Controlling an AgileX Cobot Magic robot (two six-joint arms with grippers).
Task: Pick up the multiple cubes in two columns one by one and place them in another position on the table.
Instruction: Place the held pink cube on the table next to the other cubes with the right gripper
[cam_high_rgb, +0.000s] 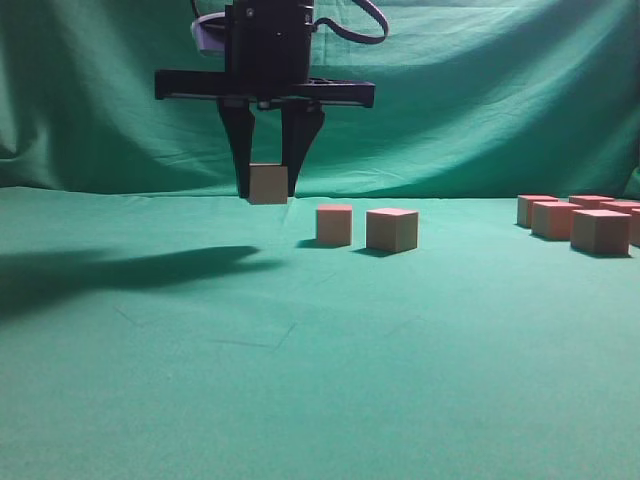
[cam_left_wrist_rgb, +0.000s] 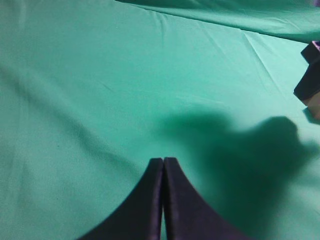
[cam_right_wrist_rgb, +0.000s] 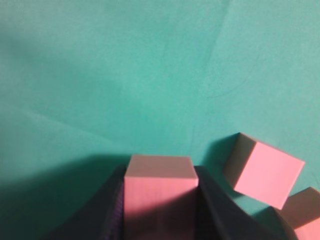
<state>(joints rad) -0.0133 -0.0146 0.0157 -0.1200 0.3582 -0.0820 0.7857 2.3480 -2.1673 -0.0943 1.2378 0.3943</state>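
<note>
The right hand (cam_high_rgb: 267, 188) hangs over the worktop (cam_high_rgb: 300, 380) clenched on one cube (cam_high_rgb: 268, 184), which sits between its two black fingers just clear of the cloth. My worry is the landing: two cubes (cam_high_rgb: 334, 224) already rest just beside it toward the middle, and a drop that drifts that way could knock the nearer one or leave the row crooked; letting go too high might tip the cube. More cubes (cam_high_rgb: 600, 230) wait near the worktop's right edge. The left hand (cam_left_wrist_rgb: 163, 165) idles with fingers pressed together, grasping nothing. The green cloth lies slightly wrinkled, with a draped green backdrop (cam_high_rgb: 480, 90) behind.
</note>
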